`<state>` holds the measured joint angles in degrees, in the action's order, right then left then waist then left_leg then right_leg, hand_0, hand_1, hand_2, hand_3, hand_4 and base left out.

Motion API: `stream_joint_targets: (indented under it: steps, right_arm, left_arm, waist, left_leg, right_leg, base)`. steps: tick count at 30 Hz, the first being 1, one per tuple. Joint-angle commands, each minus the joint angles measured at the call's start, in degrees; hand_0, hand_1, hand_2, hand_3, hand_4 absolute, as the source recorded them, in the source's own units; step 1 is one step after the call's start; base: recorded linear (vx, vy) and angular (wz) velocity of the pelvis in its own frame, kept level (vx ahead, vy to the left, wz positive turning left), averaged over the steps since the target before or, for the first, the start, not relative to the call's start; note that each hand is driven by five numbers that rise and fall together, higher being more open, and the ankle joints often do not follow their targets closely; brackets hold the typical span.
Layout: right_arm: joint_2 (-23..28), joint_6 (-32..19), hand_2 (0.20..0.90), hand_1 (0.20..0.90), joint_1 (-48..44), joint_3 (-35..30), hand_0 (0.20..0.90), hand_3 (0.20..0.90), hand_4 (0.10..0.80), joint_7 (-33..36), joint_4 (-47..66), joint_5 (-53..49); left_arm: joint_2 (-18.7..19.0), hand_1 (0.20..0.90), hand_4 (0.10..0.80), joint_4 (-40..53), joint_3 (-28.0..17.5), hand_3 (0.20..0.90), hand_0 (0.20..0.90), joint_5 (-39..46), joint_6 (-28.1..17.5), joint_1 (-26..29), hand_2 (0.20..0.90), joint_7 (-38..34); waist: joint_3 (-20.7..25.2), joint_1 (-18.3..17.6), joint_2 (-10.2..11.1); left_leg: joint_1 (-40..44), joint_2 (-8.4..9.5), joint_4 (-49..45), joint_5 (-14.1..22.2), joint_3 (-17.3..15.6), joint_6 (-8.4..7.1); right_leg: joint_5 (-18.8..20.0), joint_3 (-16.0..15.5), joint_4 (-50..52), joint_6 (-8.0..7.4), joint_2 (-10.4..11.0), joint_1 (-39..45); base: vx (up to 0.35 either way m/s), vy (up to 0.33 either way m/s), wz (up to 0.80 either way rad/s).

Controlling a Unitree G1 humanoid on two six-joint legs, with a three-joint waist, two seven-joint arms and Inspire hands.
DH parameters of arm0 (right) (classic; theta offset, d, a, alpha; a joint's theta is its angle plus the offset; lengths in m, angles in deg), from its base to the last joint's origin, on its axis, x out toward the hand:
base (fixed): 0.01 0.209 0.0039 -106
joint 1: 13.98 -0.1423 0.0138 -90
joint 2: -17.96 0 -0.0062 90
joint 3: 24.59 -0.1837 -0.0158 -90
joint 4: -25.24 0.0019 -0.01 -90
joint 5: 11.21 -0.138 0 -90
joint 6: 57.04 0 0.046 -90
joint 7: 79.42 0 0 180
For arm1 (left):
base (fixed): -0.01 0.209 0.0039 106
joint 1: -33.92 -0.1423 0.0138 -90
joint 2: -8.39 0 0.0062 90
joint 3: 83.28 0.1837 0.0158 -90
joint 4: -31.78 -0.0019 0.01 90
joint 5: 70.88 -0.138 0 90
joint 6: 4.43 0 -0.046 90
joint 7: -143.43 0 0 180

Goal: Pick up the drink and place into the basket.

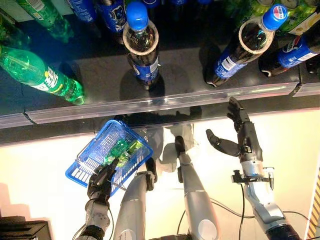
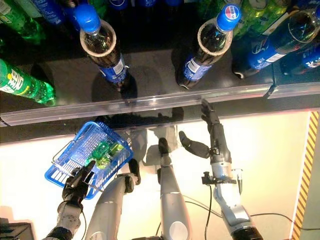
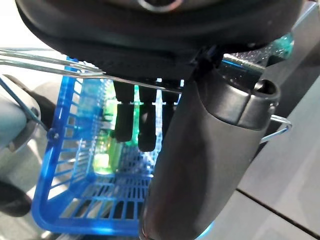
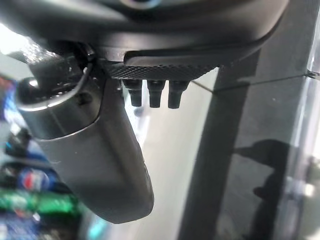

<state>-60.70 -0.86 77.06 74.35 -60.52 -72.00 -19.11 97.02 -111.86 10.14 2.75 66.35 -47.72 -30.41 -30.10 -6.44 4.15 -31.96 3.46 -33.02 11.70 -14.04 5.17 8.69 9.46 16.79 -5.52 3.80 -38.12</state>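
We see the left hand [image 1: 101, 182] clenched on the wire handle of the blue plastic basket [image 1: 90, 152], where the green drink bottle [image 1: 121, 148] lies inside. The right hand [image 1: 239, 131] is released with straight fingers, below the dark shelf [image 1: 185, 82] of cola bottles [image 1: 141, 50]

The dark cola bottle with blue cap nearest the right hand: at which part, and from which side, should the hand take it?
Probably at the labelled body of the cola bottle, coming from the shelf's front edge, where the open right hand is. It stands upright at the front; the ring around its neck and its neighbours crowd the other sides.
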Motion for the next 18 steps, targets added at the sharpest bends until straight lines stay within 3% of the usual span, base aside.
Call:
stream_joint_targets:
  steps: [1, 5, 12, 18]
  right_arm:
    - [2.88, -11.71, 0.900, 0.900, 2.72, -6.59, 0.900, 0.900, 0.800, 6.03, 13.00, 1.73]
    - [3.48, -13.30, 0.900, 0.900, 2.42, -7.47, 0.900, 0.900, 0.800, 9.14, 16.31, 4.35]
    - [4.21, -13.41, 0.900, 0.900, 1.95, -7.23, 0.900, 0.900, 0.800, 8.12, 19.02, 3.47]
    - [5.84, -10.10, 0.900, 0.900, -0.20, -5.69, 0.900, 0.900, 0.800, 8.58, 20.09, 2.87]
  left_arm:
    - [-1.28, 0.300, 0.100, 5.86, -3.02, 0.200, 0.300, 1.56, -4.13, -4.71, 0.300, 6.88]
    - [-1.33, 0.300, 0.100, 5.39, -3.42, 0.200, 0.300, 1.72, -3.43, -5.61, 0.300, 7.47]
    - [-0.89, 0.300, 0.100, 4.59, -3.63, 0.200, 0.300, 1.65, -2.57, -6.83, 0.300, 7.84]
    - [0.35, 0.300, 0.100, 4.10, -3.50, 0.200, 0.300, 1.21, -1.46, -6.93, 0.300, 6.75]
  waist:
    - [1.18, -1.33, -2.86]
    - [1.38, -1.63, -3.12]
    - [1.36, -1.06, -3.03]
    - [0.86, 0.46, -2.93]
  left_leg:
    - [-0.84, 3.27, -0.61, -0.91, 6.68, -0.27]
    - [-0.39, 3.34, -1.94, -0.94, 5.82, -0.28]
    - [-0.23, 3.36, -3.61, -0.85, 5.28, -0.14]
    - [-0.43, 3.42, -4.47, -0.97, 5.40, -0.01]
  right_leg:
    - [-8.68, -5.09, 5.50, 2.22, -4.21, 3.81]
    - [-8.72, -4.44, 5.28, 2.08, -4.07, 5.10]
    - [-8.40, -4.40, 4.39, 1.77, -3.75, 7.01]
    - [-7.78, -5.08, 3.20, 1.31, -3.53, 9.12]
  base:
    - [0.032, 0.049, -0.11]
    - [0.058, 0.049, -0.11]
    - [0.050, 0.010, -0.01]
    - [0.066, -0.032, 0.01]
